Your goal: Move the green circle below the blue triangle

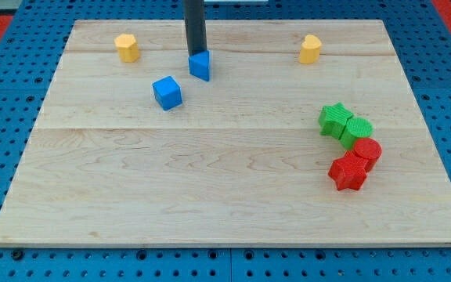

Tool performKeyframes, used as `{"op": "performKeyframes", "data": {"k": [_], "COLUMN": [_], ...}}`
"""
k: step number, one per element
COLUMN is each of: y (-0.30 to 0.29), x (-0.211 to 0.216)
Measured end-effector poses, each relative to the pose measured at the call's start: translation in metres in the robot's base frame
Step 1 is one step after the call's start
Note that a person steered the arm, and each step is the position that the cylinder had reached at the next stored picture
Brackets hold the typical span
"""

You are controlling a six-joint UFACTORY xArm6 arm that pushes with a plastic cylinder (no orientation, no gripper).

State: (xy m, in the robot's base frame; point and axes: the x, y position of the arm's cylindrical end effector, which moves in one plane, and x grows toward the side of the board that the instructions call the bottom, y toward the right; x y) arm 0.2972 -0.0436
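My tip [196, 55] touching blue triangle [200, 65], pushing it; tool has no jaws. Green circle [358, 129] wedged between green star [335, 119], red blocks — approach from right, sweep left.

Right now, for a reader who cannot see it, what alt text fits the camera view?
My tip stands at the top of a wooden board, touching the blue triangle, with a blue cube nearby. The green circle sits far right, clustered with a green star and two red blocks; two yellow blocks flank the top.
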Motion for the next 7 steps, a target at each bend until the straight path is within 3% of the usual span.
{"op": "performKeyframes", "data": {"k": [1, 2, 3, 5, 6, 7], "y": [0.002, 0.013, 0.067, 0.251, 0.300, 0.285], "x": [0.039, 0.049, 0.053, 0.059, 0.120, 0.168]}}
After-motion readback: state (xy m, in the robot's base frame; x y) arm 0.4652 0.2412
